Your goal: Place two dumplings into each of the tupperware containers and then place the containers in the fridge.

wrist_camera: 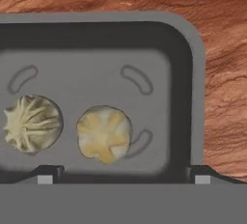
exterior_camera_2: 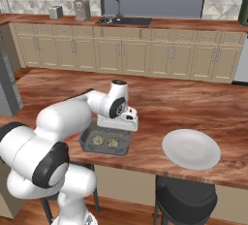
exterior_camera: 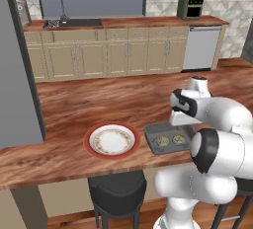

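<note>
Gripper (wrist_camera: pixel 123 180), two small dark finger tips spread wide apart, grasping nothing, poised straight above the shallow dark grey rectangular container (wrist_camera: pixel 185 39) on the reddish wood-grain counter (wrist_camera: pixel 226 73). Finger tips (wrist_camera: pixel 46 177) level with the tray's near rim, clearly less far apart than the tray's width. Two small pleated round dumplings, one pale cream (wrist_camera: pixel 32 123), one yellower (wrist_camera: pixel 104 133), side by side on the tray floor, apart from each other.

Judged ready for lifting towards the tall grey metallic fridge (exterior_camera: pixel 17 85) at the left. Risks from here: pinching only the flared rim, tray tipping and dumplings rolling out; descending off-centre, pushing the tray along the counter toward the round red-rimmed plate (exterior_camera: pixel 111 140) just beside it; closing on a dumpling instead of the wall.
</note>
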